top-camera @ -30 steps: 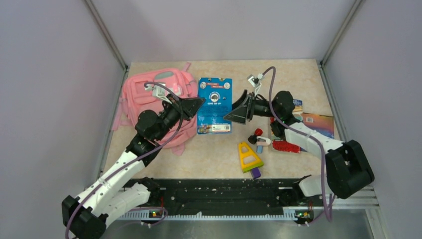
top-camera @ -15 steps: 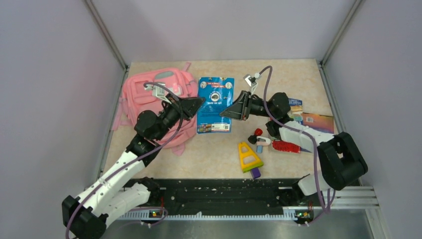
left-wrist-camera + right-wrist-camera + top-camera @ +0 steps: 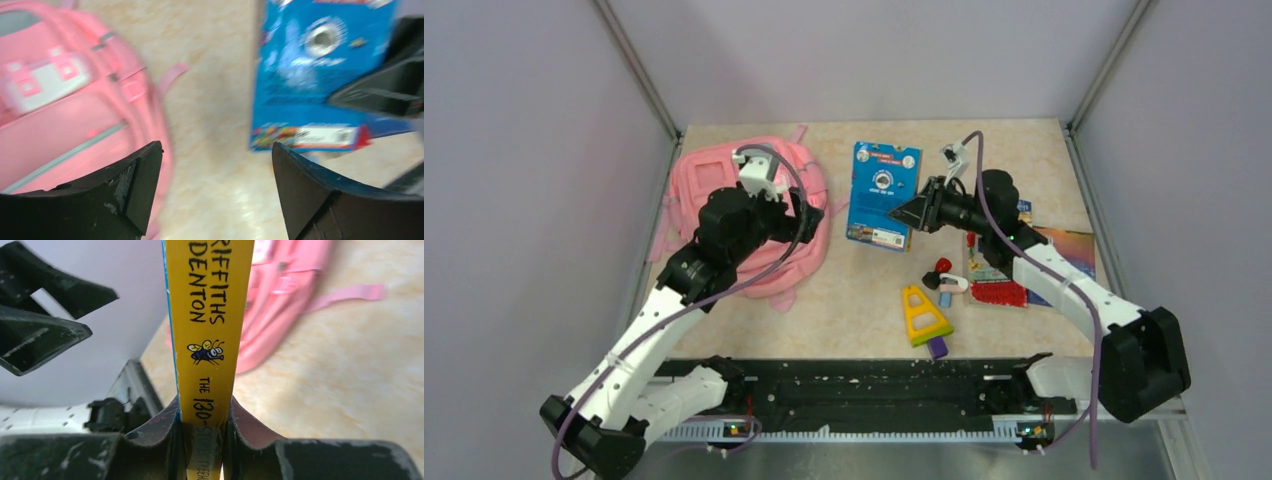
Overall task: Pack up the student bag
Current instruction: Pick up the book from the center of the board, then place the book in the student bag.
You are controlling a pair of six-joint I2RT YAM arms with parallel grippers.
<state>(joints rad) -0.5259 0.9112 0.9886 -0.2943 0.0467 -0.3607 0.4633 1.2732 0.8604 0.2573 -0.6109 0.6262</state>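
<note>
evidently the right claw [image 3: 203, 405] pinches the book [image 3: 879, 195] by its spine to carry it to the bag [image 3: 699, 170]; left claw [image 3: 215, 150] spread, empty.

Robot lab test cell: plain lilac-grey panel walls [image 3: 524, 200] w/ alu corner posts [image 3: 637, 70] box in a beige marbled counter [image 3: 844, 290]. Left arm [image 3: 649, 325] & right arm [image 3: 1064, 285] bolted to black rail [image 3: 874, 392] at near edge, purple cables [image 3: 976, 170] exposed.
</note>
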